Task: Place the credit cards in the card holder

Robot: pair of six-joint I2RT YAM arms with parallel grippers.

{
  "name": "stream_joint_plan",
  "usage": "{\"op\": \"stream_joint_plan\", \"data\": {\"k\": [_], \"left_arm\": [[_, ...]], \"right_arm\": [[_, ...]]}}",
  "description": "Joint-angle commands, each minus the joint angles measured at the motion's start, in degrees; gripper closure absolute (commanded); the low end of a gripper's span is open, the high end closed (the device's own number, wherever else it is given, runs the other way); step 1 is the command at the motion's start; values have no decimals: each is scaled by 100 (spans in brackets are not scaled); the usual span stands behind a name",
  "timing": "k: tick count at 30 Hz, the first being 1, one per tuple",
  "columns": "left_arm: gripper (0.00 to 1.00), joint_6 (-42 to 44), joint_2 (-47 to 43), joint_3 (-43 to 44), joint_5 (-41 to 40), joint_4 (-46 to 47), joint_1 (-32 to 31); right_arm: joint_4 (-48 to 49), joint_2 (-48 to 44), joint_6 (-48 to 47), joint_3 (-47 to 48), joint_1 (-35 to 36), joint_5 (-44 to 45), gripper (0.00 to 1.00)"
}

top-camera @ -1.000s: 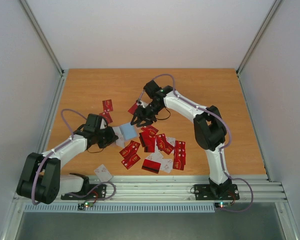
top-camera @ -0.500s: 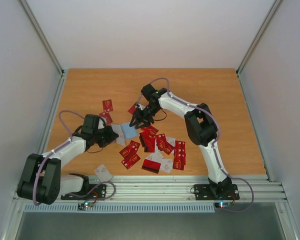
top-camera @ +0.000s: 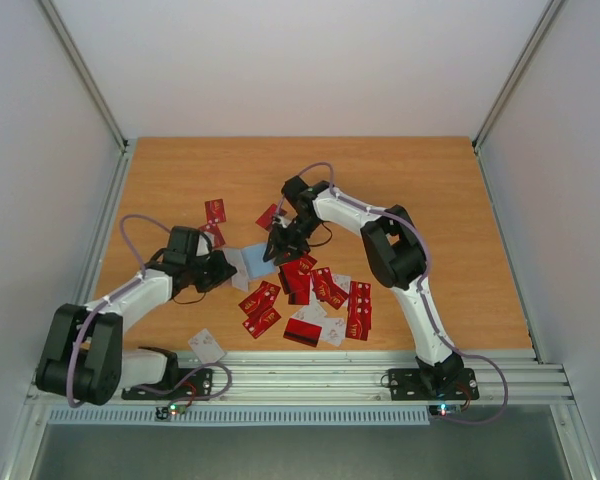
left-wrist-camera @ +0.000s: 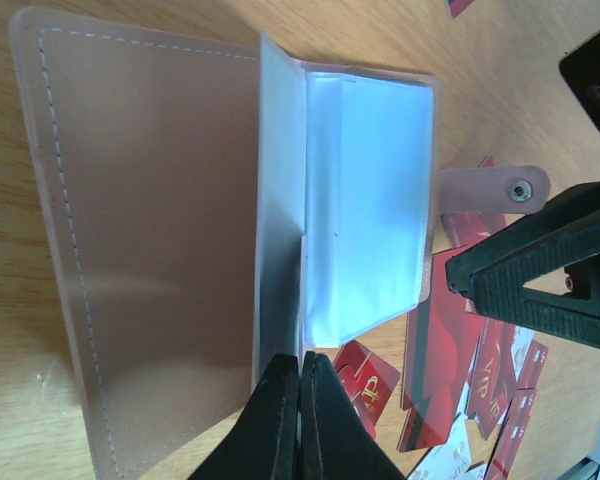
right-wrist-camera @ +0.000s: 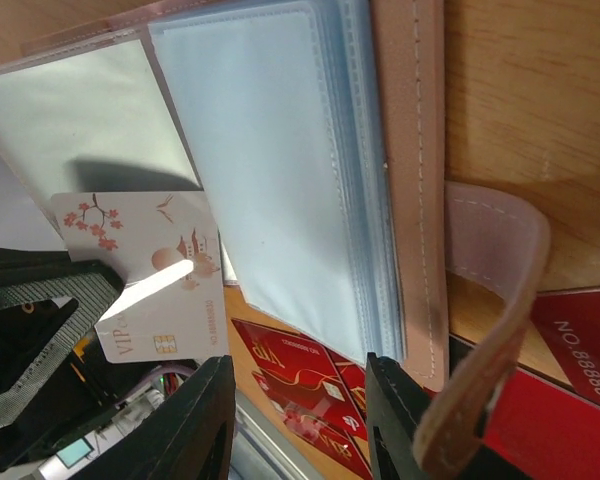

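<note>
Beneath both arms a wooden tabletop [top-camera: 430, 200] is spread. The left gripper [left-wrist-camera: 300, 365] is pinched shut on a clear sleeve [left-wrist-camera: 280, 200] of the card holder [left-wrist-camera: 150, 220], which lies ahead of its jaws. The right gripper [right-wrist-camera: 298, 385] is held part-open and empty over the holder, with credit cards [top-camera: 320, 290] scattered beside its jaws.

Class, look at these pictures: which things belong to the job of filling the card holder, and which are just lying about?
Belongs to the job:
card holder
red credit cards
left gripper, pinching a leaf of the holder
right gripper, fingers apart over the holder

Just there:
wooden table
purple cables
metal rail at the near edge
</note>
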Motion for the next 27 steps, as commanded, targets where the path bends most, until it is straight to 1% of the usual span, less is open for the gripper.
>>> {"op": "stream_joint_plan", "data": {"k": [1,11,18,21,24,27], "left_arm": [[100,187,214,179,12,399,35],[100,239,446,251,63,743,42],[100,296,237,304,27,534,43],[100,447,135,351,-35,412,43],[100,612,259,411,-18,403,44],[100,653,461,420,84,595,43]], "right_arm": [[-193,172,-212,171,42,110,63],[-397,328,-383,199,41,226,64],[-475,424,-445,243,38,296,64],[-511,459,-462,280,31,323,64],[-545,502,-476,328,30,328,64],[-584,513,-489,342,25,336,65]]}}
